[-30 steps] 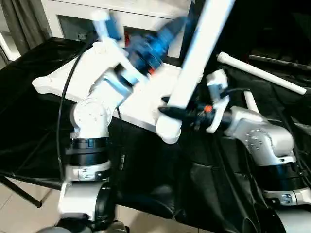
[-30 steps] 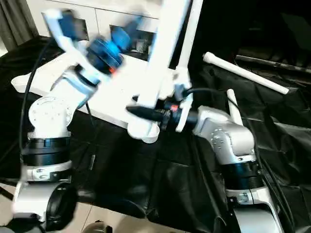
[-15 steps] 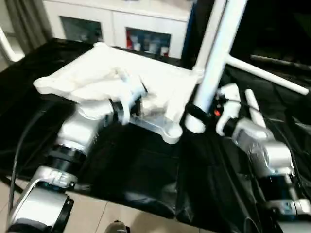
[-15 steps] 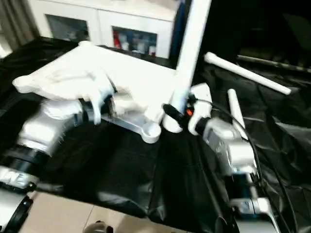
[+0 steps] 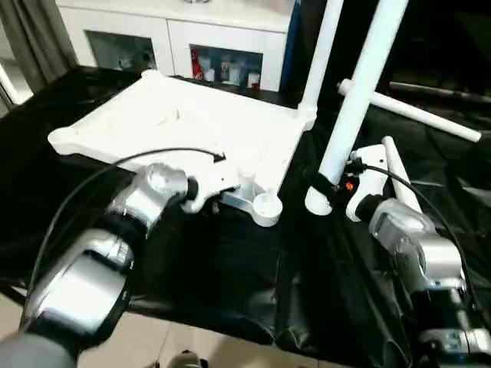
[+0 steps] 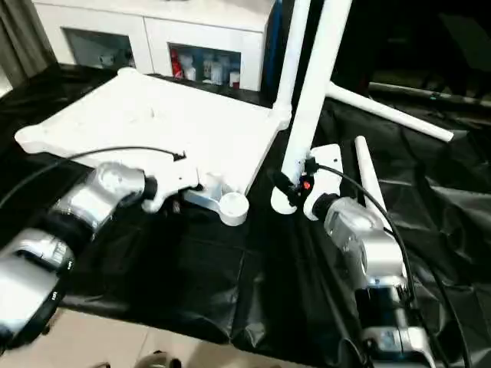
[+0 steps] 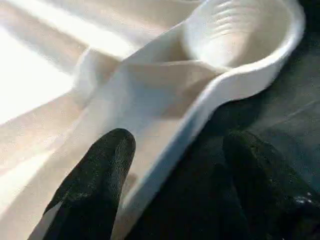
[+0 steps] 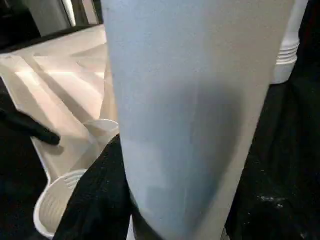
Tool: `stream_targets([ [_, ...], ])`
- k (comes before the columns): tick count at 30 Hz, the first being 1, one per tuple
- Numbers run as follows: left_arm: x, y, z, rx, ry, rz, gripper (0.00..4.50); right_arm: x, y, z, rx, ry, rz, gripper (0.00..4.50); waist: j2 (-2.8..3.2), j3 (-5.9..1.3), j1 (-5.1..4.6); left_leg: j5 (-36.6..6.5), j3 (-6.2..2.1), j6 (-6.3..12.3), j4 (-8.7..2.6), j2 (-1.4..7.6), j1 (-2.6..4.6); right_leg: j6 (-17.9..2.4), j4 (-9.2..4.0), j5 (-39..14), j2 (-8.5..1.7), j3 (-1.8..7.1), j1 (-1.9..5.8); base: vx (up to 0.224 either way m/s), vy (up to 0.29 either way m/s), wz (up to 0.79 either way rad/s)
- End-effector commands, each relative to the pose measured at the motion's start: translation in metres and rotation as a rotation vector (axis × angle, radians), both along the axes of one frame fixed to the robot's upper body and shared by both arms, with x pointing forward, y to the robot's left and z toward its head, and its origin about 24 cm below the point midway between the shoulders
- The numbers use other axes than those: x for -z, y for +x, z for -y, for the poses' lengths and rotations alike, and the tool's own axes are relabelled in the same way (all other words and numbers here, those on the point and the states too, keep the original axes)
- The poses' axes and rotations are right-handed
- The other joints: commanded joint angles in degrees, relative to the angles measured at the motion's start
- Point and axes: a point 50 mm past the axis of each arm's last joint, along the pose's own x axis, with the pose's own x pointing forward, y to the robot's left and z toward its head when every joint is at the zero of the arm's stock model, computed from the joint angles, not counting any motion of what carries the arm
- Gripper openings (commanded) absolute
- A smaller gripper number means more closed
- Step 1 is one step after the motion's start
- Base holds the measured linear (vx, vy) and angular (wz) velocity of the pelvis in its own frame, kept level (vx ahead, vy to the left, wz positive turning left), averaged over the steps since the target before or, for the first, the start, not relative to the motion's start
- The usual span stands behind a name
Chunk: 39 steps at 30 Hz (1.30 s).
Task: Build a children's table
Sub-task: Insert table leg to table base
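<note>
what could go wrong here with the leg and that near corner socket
The right end effector holds an upright leg low, near its flared end, beside the empty corner socket, not over it. Gripped that low, the long leg may tip or swing into the leg already standing in the far corner. The left end effector straddles the tabletop edge with its fingers open, so the top may slide when the leg is pushed in.
</note>
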Motion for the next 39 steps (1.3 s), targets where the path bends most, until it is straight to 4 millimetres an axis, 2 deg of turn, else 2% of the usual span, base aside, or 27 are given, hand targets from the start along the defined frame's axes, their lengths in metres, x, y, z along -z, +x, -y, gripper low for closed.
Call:
stream_targets([
  [1,-0.001,0.004,0.002,-0.045,-0.008,0.016,3.34,-0.009,-0.001,0.005,0.020,0.003,0.025,1.92,0.49,-4.89,-0.14,-10.70,-0.65,-0.60,-3.63,1.40,1.12,-12.40,-4.03,-5.41,-4.48,2.69,3.76,0.000,0.000,0.00],
  [6,0.005,0.004,0.001,-0.075,0.021,-0.018,3.34,-0.010,0.000,0.009,0.028,-0.009,0.029,1.92,0.60,-4.86,-0.18,-11.01,-0.67,-0.12,-3.66,1.54,1.19,-12.24,-4.45,-7.81,-4.51,2.68,3.64,0.000,0.000,0.00],
  [7,0.006,0.004,0.000,-0.075,0.035,-0.034,3.07,-0.011,0.000,0.010,0.031,-0.010,0.030,1.92,0.60,-4.85,-0.29,-11.14,-0.72,-0.10,-3.71,1.54,1.12,-12.28,-4.41,-7.81,-4.50,2.63,3.71,0.000,0.000,0.00],
  [10,0.006,0.004,0.001,-0.066,0.035,-0.057,2.94,-0.014,0.003,0.009,0.037,-0.012,0.040,1.92,0.85,-4.87,-0.29,-11.52,-0.74,-0.01,-3.66,1.56,1.23,-12.67,-4.49,-7.76,-4.58,2.64,3.59,0.000,0.000,0.00],
  [11,0.006,0.004,0.001,-0.066,0.034,-0.058,2.94,-0.014,0.004,0.009,0.037,-0.012,0.041,1.92,0.73,-4.83,-0.32,-11.64,-0.68,0.05,-3.67,1.51,1.23,-12.71,-4.59,-7.88,-4.55,2.64,3.58,0.000,0.000,0.00],
  [13,0.006,0.003,0.003,-0.047,0.039,-0.086,2.67,-0.016,0.006,0.008,0.034,-0.011,0.047,1.92,0.74,-4.91,-0.23,-10.77,-0.71,0.36,-3.63,1.53,1.14,-13.25,-4.39,-6.74,-4.61,2.63,3.69,0.000,0.000,0.00],
  [18,0.008,-0.004,0.006,0.082,0.095,-0.175,2.30,-0.018,0.009,0.006,0.018,-0.023,0.061,1.92,0.56,-4.88,-0.16,-9.99,-0.67,0.87,-3.65,1.59,1.10,-13.65,-4.34,-6.13,-4.72,2.65,3.73,0.000,0.000,0.00],
  [20,0.010,-0.006,0.006,0.110,0.116,-0.196,2.12,-0.019,0.010,0.006,0.017,-0.025,0.062,1.92,0.67,-4.90,-0.15,-9.96,-0.68,0.92,-3.65,1.69,1.16,-13.92,-4.28,-5.83,-4.80,2.67,3.70,0.000,0.000,0.00],
  [22,0.015,-0.014,0.004,0.212,0.202,-0.283,1.99,-0.019,0.012,0.007,0.012,-0.036,0.067,1.92,0.54,-4.92,-0.05,-9.72,-0.66,1.06,-3.70,1.73,1.12,-14.11,-4.22,-5.40,-4.92,2.72,3.75,0.000,0.000,0.00],
  [25,0.018,-0.018,0.004,0.259,0.237,-0.336,1.78,-0.020,0.013,0.008,0.011,-0.039,0.069,1.92,0.60,-4.80,-0.06,-9.95,-0.62,1.18,-3.77,1.79,1.17,-14.26,-4.28,-5.77,-4.94,2.70,3.72,0.000,0.000,0.00],
  [26,0.020,-0.020,0.004,0.278,0.246,-0.362,1.71,-0.020,0.014,0.008,0.010,-0.041,0.071,1.92,0.43,-4.80,-0.08,-10.30,-0.59,1.21,-3.79,1.79,1.21,-14.30,-4.37,-6.47,-5.01,2.69,3.73,0.000,0.000,0.00],
  [31,0.031,-0.029,0.001,0.323,0.307,-0.435,1.38,-0.022,0.018,0.006,-0.006,-0.052,0.084,1.92,0.74,-4.66,0.00,-11.66,-0.63,0.95,-3.86,1.84,1.33,-14.24,-4.60,-9.27,-5.05,2.64,3.65,0.000,0.000,0.00],
  [33,0.031,-0.028,0.001,0.300,0.295,-0.424,1.27,-0.022,0.018,0.006,-0.009,-0.052,0.086,1.92,0.75,-4.46,0.02,-12.89,-0.63,0.84,-3.97,1.87,1.49,-14.00,-4.80,-10.88,-5.11,2.66,3.58,0.000,0.000,0.00],
  [35,0.028,-0.025,0.009,0.218,0.161,-0.419,1.09,-0.023,0.019,0.006,-0.010,-0.051,0.090,1.92,1.02,-4.08,-0.08,-15.86,-0.66,0.26,-4.21,1.75,2.01,-13.32,-5.49,-16.24,-5.15,2.55,3.50,0.000,0.000,0.00],
  [36,0.028,-0.025,0.009,0.218,0.161,-0.419,1.04,-0.023,0.019,0.006,-0.010,-0.051,0.090,1.92,0.93,-4.01,-0.14,-16.67,-0.63,0.14,-4.29,1.73,2.22,-13.08,-5.70,-17.75,-5.11,2.50,3.47,0.000,0.000,0.00],
  [37,0.024,-0.021,0.016,0.150,0.052,-0.425,1.02,-0.022,0.018,0.005,-0.010,-0.050,0.091,1.92,1.15,-4.15,-0.08,-17.00,-0.75,0.02,-4.34,1.76,2.42,-12.72,-5.79,-19.27,-5.25,2.50,3.55,0.000,0.000,0.00],
  [39,0.020,-0.019,0.023,0.091,-0.057,-0.451,0.92,-0.021,0.018,0.006,-0.009,-0.046,0.091,1.92,1.22,-4.44,-0.10,-15.05,-0.79,0.28,-4.33,1.82,2.06,-13.31,-5.46,-16.15,-5.21,2.52,3.82,0.000,0.000,0.00],
])
